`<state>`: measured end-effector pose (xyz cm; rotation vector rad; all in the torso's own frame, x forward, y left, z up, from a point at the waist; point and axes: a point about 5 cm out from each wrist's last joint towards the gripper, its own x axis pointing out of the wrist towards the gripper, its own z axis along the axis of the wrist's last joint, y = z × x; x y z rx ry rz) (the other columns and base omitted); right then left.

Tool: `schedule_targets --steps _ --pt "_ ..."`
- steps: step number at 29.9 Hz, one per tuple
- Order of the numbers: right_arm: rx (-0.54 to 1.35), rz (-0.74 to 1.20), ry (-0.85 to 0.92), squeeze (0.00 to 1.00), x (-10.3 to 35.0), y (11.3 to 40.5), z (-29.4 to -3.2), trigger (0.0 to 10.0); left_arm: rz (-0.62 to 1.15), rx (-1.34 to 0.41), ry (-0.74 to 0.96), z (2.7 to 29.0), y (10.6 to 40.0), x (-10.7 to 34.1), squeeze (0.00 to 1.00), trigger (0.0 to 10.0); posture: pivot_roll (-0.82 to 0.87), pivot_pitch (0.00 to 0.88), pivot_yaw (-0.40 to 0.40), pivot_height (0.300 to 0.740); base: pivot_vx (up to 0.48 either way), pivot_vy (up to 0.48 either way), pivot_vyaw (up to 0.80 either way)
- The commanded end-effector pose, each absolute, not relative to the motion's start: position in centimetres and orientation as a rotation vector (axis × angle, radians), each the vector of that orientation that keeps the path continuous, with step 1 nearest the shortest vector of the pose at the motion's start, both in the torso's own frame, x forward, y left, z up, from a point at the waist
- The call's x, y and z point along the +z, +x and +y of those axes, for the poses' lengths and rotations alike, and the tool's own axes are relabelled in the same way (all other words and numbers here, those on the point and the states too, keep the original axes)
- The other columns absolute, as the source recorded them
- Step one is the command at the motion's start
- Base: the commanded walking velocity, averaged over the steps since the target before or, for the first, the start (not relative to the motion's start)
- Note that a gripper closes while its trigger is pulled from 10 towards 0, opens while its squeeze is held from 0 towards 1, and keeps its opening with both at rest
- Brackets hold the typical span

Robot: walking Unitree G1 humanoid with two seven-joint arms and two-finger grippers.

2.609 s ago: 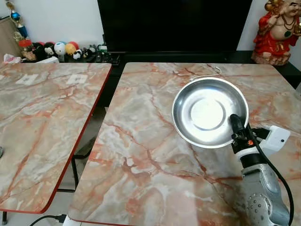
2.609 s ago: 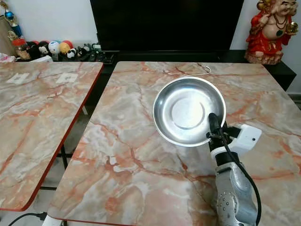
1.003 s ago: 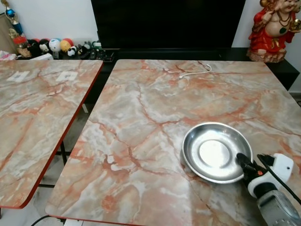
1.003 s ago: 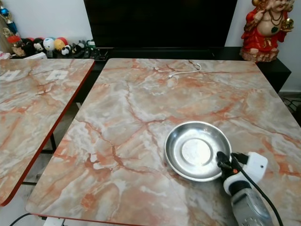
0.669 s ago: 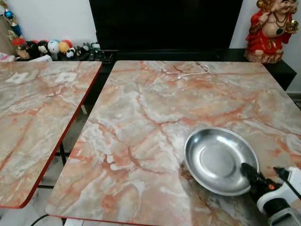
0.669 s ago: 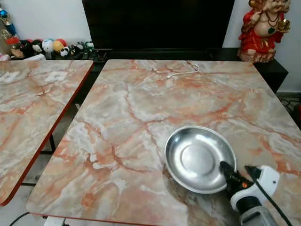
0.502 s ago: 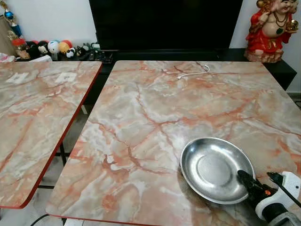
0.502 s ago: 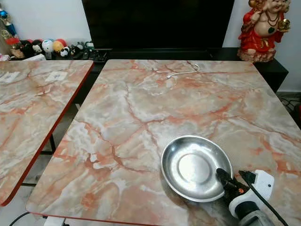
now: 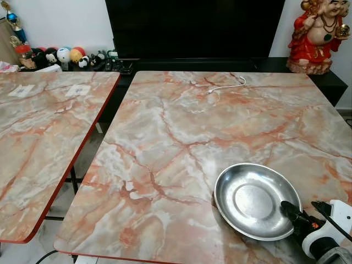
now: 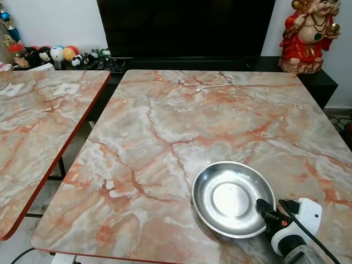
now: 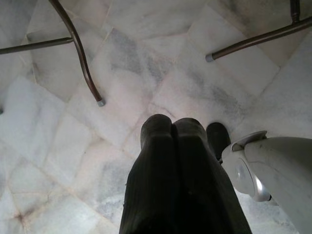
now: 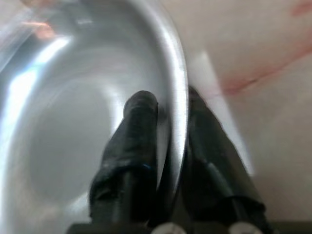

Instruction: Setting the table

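While clamped by right gripper (image 12: 168,105): steel plate (image 9: 250,199) on table (image 9: 181,126).

You have a polished, mirror-bright metal dish (image 9: 256,201) on a glossy marble-patterned tabletop (image 9: 181,137); the right gripper's (image 12: 168,105) black fingers look matt, perhaps rubbery.

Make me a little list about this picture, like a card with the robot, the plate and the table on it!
Plate: silver metal plate, near the table's front right corner
Table: marble-look table
Right gripper: shut on the plate's rim, one finger inside, one outside
Left gripper: shut, hanging over the tiled floor
Also on table: white cable at the far edge
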<state>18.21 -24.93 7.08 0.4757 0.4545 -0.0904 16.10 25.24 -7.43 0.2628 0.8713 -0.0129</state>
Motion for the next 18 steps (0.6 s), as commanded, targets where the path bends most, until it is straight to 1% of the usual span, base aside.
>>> schedule_targets --steps 1,9,10,11,12,13,18 --pt "-0.097 0.503 0.467 0.55 6.5 17.7 -24.8 10.0 0.888 -0.021 0.287 25.5 15.8 -7.5 0.0 10.0 -0.04 0.012 0.021 0.74 0.0 0.0 0.0" --pt "-0.083 0.508 0.46 0.53 6.8 17.5 -24.4 10.0 0.885 -0.023 0.287 25.6 15.9 -7.4 0.0 10.0 -0.04 0.012 0.023 0.74 0.0 0.0 0.0" --pt "-0.087 0.503 0.451 0.46 7.0 17.5 -24.5 10.0 0.884 -0.023 0.287 25.6 15.9 -7.4 0.0 10.0 -0.04 0.012 0.023 0.74 0.0 0.0 0.0" --pt "-0.092 0.498 0.443 0.07 7.1 17.5 -24.6 10.0 0.884 -0.024 0.287 25.6 15.9 -7.4 0.0 10.0 -0.04 0.012 0.023 0.74 0.0 0.0 0.0" --pt "-0.097 0.492 0.435 0.07 7.2 17.5 -24.8 10.0 0.884 -0.024 0.288 25.6 15.9 -7.4 0.0 10.0 -0.04 0.012 0.023 0.74 0.0 0.0 0.0" --pt "-0.118 0.478 0.425 0.0 7.5 17.6 -25.1 10.0 0.885 -0.022 0.287 25.7 15.9 -7.4 0.0 10.0 -0.04 0.012 0.022 0.74 0.0 0.0 0.0" --pt "-0.151 0.433 0.389 0.0 8.3 17.7 -25.6 10.0 0.888 -0.019 0.285 25.9 15.8 -7.4 0.0 10.0 -0.04 0.012 0.022 0.74 0.0 0.0 0.0"
